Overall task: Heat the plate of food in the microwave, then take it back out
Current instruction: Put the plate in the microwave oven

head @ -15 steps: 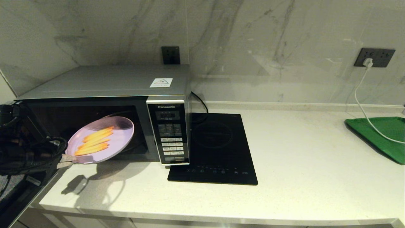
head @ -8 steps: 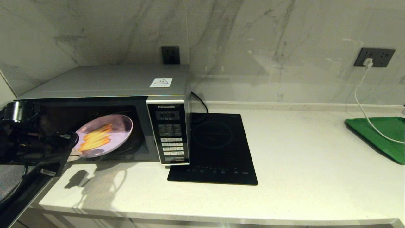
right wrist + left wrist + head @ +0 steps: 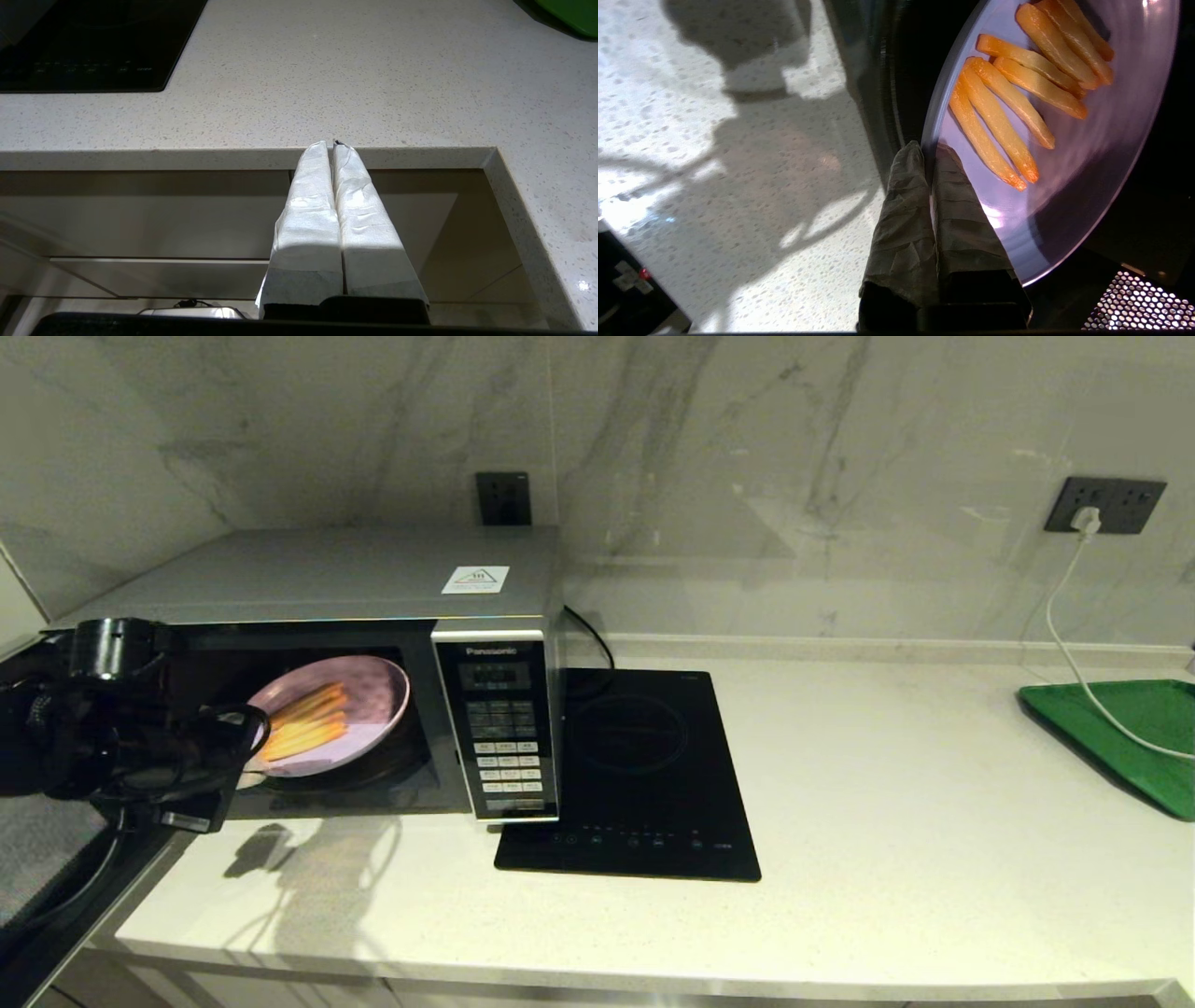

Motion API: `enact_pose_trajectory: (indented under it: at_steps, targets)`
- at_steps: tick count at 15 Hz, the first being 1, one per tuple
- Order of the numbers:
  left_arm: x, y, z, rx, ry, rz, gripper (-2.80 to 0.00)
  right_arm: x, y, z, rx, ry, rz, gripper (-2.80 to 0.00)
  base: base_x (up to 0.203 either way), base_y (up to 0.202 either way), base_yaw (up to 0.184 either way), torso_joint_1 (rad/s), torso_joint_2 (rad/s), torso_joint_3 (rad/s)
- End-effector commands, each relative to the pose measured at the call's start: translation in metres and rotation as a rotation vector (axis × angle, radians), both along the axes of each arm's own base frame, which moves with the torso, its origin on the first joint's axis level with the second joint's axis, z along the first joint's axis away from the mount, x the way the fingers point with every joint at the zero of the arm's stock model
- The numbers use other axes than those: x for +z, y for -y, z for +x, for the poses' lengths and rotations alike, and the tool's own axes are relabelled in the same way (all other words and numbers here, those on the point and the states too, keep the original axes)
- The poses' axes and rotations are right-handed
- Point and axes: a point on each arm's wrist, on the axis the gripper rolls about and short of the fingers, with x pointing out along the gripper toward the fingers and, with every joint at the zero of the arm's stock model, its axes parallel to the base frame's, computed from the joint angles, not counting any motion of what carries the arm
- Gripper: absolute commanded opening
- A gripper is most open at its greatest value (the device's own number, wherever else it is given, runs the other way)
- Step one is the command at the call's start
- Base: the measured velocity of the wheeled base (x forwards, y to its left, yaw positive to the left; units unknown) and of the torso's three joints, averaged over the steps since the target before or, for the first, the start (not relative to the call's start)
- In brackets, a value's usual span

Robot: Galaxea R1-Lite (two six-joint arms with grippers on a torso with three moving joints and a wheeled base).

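Left gripper (image 3: 930, 151) pinching rim of round lilac-purple plastic plate (image 3: 373, 695), plate tilted inside silver-grey microwave (image 3: 327, 579) cavity, orange fry-like sticks (image 3: 1017, 88) grouped centrally, right gripper (image 3: 332, 145) closed, idle below counter edge

A glossy lilac plastic plate (image 3: 355, 695) sits inside the brushed-metal microwave (image 3: 317, 574); speckled stone countertop (image 3: 887, 803), polished marble wall (image 3: 794, 457).

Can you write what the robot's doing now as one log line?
left end effector shut on plate of food | plate entering microwave | right end effector parked, shut

The plate of food (image 3: 359, 705) sits seemingly inside the microwave (image 3: 308, 579), left of the hob (image 3: 644, 775).
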Motion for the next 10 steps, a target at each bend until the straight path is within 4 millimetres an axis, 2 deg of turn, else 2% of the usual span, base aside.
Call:
enact_pose_trajectory:
  at_steps: [1,10]
  targets:
    - [0.001,0.009,0.012,-0.009,0.005,0.012,-2.8,0.0,0.0,0.0,0.0,-0.001,0.001,-2.8,0.0,0.0,0.0,0.0,0.0,0.0]
    - [-0.019,0.008,0.037,-0.008,-0.039,0.008,-2.8,0.0,0.0,0.0,0.0,-0.001,0.001,-2.8,0.0,0.0,0.0,0.0,0.0,0.0]
